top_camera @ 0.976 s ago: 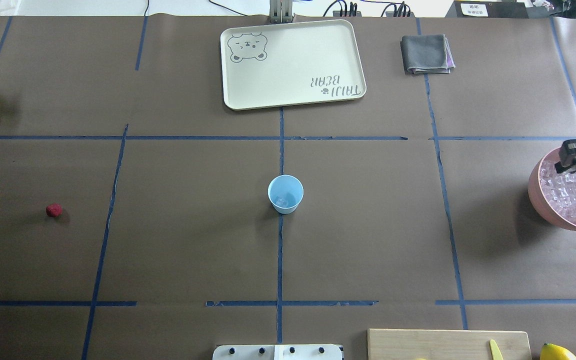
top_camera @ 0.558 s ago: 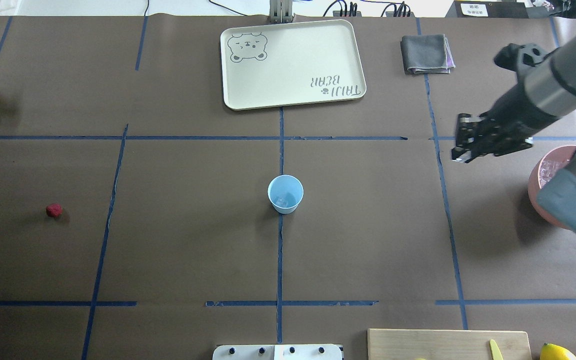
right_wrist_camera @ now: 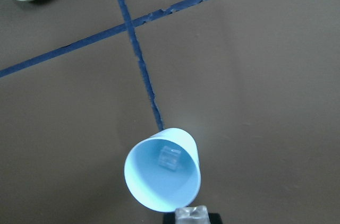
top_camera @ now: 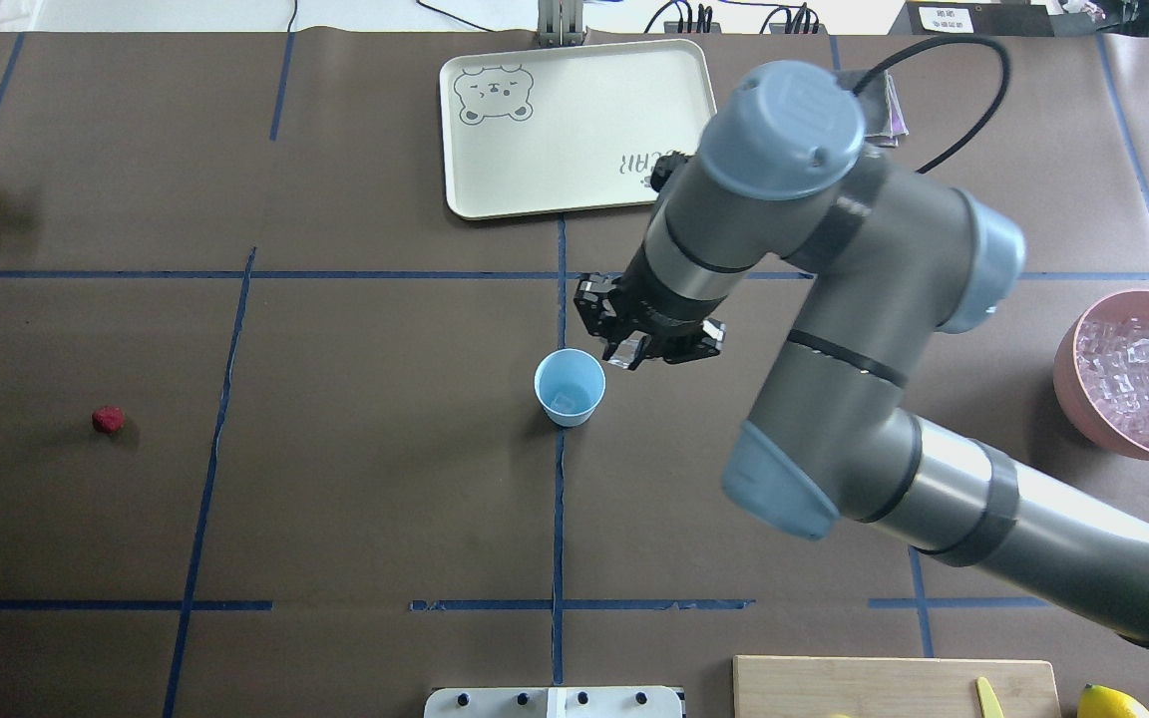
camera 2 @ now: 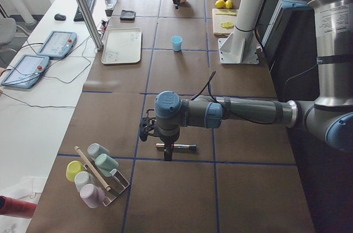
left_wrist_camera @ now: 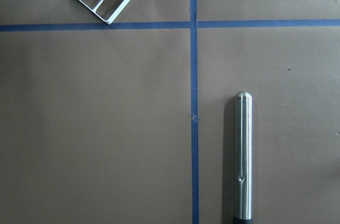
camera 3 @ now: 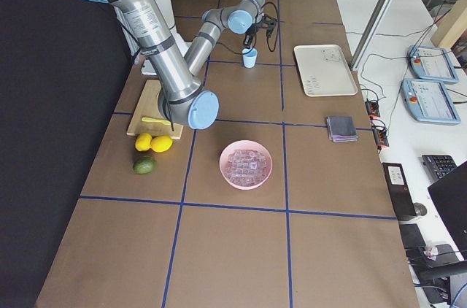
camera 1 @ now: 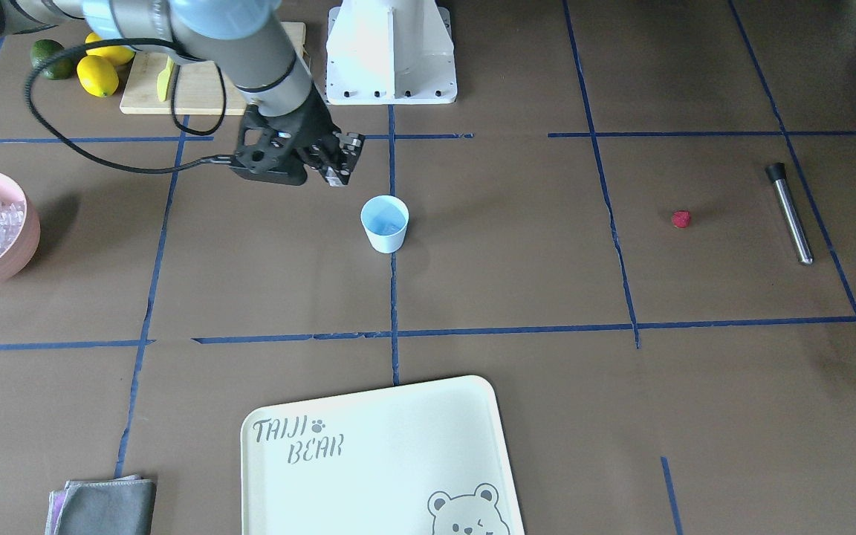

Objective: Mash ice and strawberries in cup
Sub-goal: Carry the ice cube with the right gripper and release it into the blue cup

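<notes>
where the right gripper (top_camera: 624,351) hangs: just beside the cup (top_camera: 570,387) rim, on its far right, above the table
right grip: fingers clamped on held ice cube (right_wrist_camera: 192,214)
cup: upright on the tape cross, one ice piece (right_wrist_camera: 170,158) inside
strawberry (top_camera: 108,420): on the table, well apart to the robot's left
left gripper (camera 2: 167,154): over metal muddler (left_wrist_camera: 243,155); apart or together, cannot tell
pink bowl (top_camera: 1065,384): ice heap, far right

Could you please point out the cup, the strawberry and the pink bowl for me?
cup (top_camera: 575,369), overhead view, bare inner wall.
strawberry (top_camera: 108,420), overhead view, middle of the berry.
pink bowl (top_camera: 1068,394), overhead view, outer left wall.
</notes>
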